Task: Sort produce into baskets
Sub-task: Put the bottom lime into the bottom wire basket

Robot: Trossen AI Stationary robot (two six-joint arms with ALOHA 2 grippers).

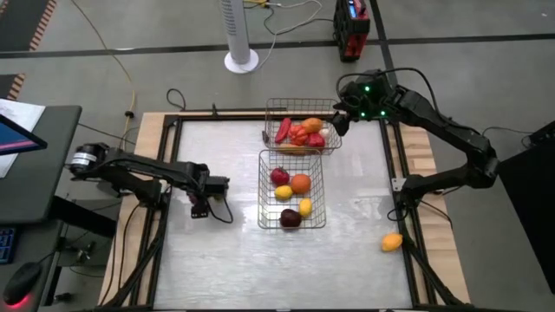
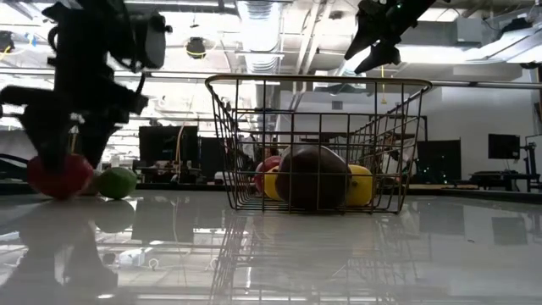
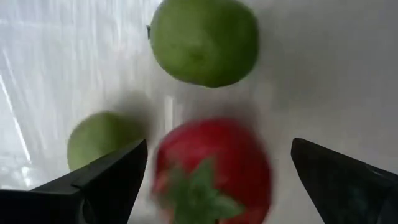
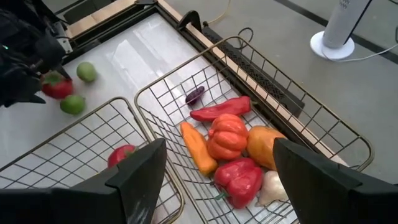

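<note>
On the worktop (image 1: 217, 269), at nine o'clock from the baskets, the left gripper (image 1: 199, 206) is hanging low over a red tomato (image 3: 211, 171) with a green top. Its jaws are standing wide open, one on each side of the tomato, not squeezing yet. Two green balls (image 3: 204, 38) are lying close by, one just beside a finger (image 3: 99, 180). To do this well, the arm should be keeping the tomato in the middle, going straight down, and closing slowly so it does not bump the green ones away.

In the middle, the near basket (image 1: 263, 186) is holding round fruits. The far basket (image 1: 270, 108), at twelve o'clock, is holding peppers and a carrot (image 4: 198, 148).

The right gripper (image 1: 338, 121) is waiting above the far basket's edge, jaws partly open and empty. A yellow piece (image 1: 392, 242) is lying alone at four o'clock.
</note>
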